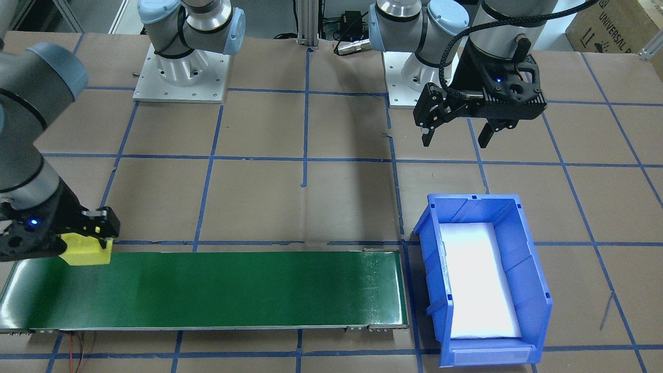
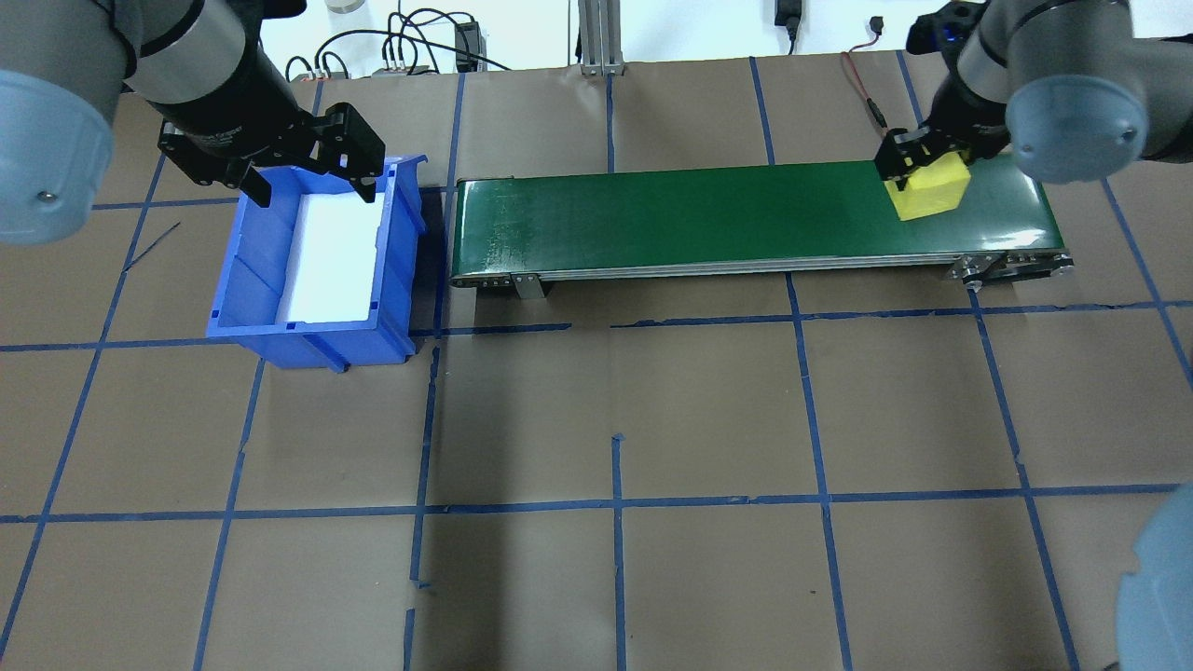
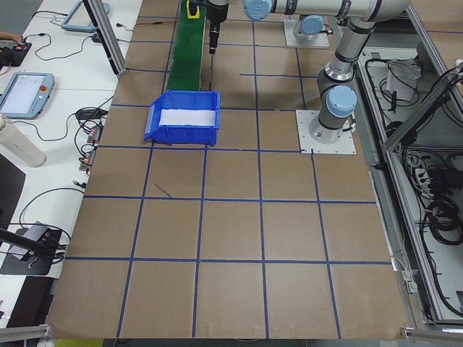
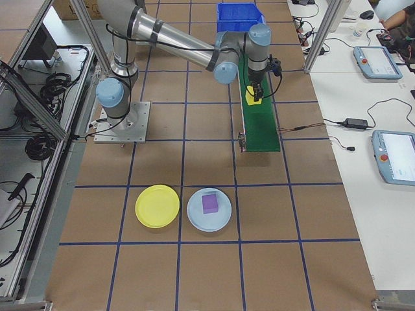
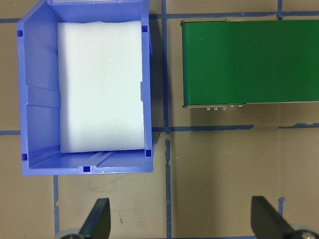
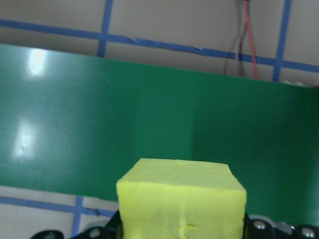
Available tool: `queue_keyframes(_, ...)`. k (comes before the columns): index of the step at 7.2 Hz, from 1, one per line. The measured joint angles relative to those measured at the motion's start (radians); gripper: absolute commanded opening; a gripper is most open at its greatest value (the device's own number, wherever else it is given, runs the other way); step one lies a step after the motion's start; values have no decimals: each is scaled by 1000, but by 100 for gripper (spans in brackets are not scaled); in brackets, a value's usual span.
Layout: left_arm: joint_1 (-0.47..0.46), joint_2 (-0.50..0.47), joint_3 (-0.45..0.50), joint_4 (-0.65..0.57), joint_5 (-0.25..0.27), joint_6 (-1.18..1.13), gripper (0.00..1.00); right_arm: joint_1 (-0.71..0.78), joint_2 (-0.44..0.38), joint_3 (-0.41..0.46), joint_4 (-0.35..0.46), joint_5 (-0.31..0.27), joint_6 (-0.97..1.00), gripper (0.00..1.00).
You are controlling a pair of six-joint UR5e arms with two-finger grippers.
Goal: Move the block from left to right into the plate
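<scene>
Overhead view: yellow block gripped at the belt's end

Overhead: right claw (image 2: 918,168) clenched around the yellow block (image 2: 928,186) above the green belt (image 2: 708,216); left claw (image 2: 308,182) spread wide, hanging over the blue bin (image 2: 312,331)

Right side view: yellow plate (image 4: 157,206) lies well apart from both claws, beside a blue plate (image 4: 209,210) carrying a purple block (image 4: 209,203)

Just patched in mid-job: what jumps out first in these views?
The right pincer is shut on a bright yellow block at the robot's-right end of the green conveyor belt. At the belt's other end sits a blue bin, with the left pincer open above it, holding nothing.
</scene>
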Motion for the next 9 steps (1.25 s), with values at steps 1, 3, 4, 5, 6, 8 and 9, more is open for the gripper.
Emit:
queue_keyframes(1, 0, 0, 0, 0, 0, 0, 100, -88, -47, 38, 31, -22, -107, 47)
queue_keyframes(3, 0, 0, 0, -1, 0, 0, 100, -329, -87, 78, 53, -44, -405, 47)
queue_keyframes(4, 0, 0, 1, 0, 0, 0, 100, -437, -92, 83, 55, -44, -539, 46)
queue_keyframes(5, 0, 0, 1, 0, 0, 0, 100, -537, -93, 91, 57, -39, -649, 44)
queue_keyframes(6, 0, 0, 1, 0, 0, 0, 100, -635, -94, 118, 54, -25, -744, 43)
queue_keyframes(8, 0, 0, 0, 0, 0, 0, 100, -834, -94, 220, 43, 22, -888, 42)
queue_keyframes(9, 0, 0, 0, 0, 0, 0, 100, -937, -94, 276, 32, 40, -953, 43)
